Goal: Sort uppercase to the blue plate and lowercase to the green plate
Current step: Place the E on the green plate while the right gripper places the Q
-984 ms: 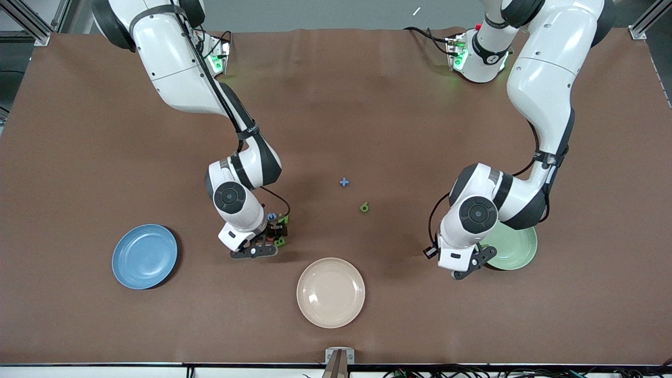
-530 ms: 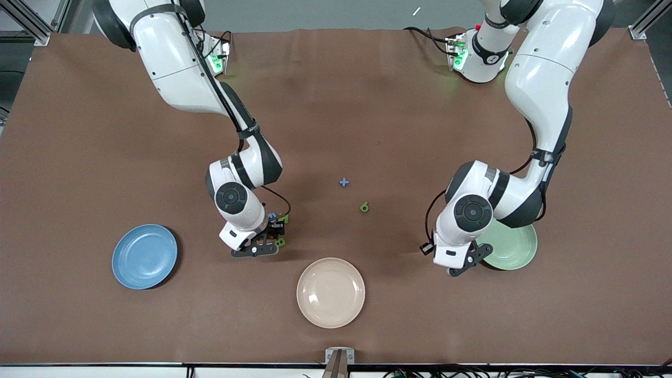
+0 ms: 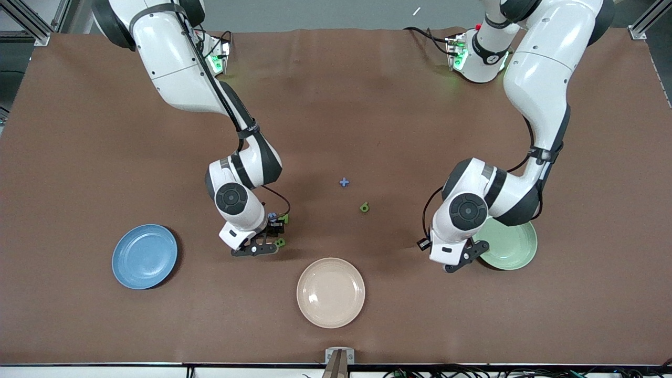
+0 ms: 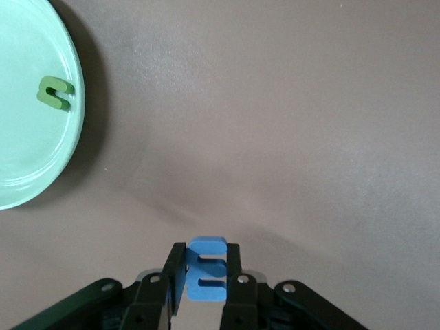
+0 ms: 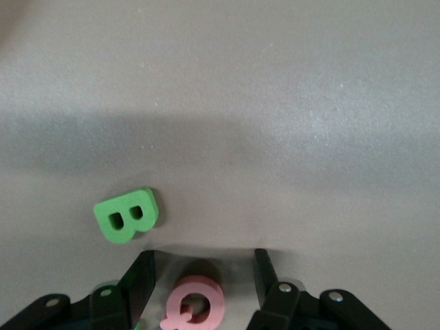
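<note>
Green plate [image 4: 27, 137] held one green lowercase letter [image 4: 55, 93]; your left gripper [image 4: 205, 275] pinched a blue letter [image 4: 206, 271] beside it. Right gripper [image 5: 203, 282] stood spread around the pink Q [image 5: 196, 309].

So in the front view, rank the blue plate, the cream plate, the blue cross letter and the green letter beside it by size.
1. cream plate and blue plate, too alike to rank.
2. green letter and blue cross letter, both tiny, too alike to rank.
</note>
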Robot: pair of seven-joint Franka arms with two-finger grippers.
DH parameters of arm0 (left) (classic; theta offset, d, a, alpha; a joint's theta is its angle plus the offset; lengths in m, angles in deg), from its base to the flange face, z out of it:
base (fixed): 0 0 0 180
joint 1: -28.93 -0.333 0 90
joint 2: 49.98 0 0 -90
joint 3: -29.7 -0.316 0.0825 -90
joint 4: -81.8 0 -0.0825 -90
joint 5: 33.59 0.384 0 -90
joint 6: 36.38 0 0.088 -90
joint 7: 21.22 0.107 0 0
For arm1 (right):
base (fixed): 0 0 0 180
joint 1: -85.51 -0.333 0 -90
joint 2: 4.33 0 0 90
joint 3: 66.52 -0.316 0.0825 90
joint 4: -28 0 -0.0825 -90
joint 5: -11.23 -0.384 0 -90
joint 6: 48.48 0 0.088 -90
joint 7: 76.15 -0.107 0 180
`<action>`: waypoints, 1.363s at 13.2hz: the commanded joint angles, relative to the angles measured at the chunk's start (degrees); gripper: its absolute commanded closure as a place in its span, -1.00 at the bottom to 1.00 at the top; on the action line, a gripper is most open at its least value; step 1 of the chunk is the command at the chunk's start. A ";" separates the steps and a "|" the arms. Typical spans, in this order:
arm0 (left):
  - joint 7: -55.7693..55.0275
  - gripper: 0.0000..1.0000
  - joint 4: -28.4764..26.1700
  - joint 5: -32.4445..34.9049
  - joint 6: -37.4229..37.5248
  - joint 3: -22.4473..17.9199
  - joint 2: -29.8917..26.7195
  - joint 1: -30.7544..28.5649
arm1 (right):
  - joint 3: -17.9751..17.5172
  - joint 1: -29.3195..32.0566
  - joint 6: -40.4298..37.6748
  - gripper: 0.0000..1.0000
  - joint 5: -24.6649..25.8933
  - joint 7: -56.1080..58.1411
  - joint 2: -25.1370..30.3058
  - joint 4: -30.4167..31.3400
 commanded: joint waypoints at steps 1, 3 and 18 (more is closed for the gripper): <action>-1.01 1.00 -1.74 0.16 1.57 0.20 -1.80 -0.02 | -0.27 0.26 -2.49 -0.32 0.58 -0.09 1.58 1.77; -0.15 1.00 -1.65 0.16 3.94 0.20 -2.67 -0.11 | -0.27 0.09 -2.50 -0.26 0.49 -0.36 1.67 2.47; 6.70 1.00 -1.04 0.42 3.77 -0.59 -4.08 -4.06 | 0.17 12.90 -11.64 0.90 0.84 13.14 8.88 -2.45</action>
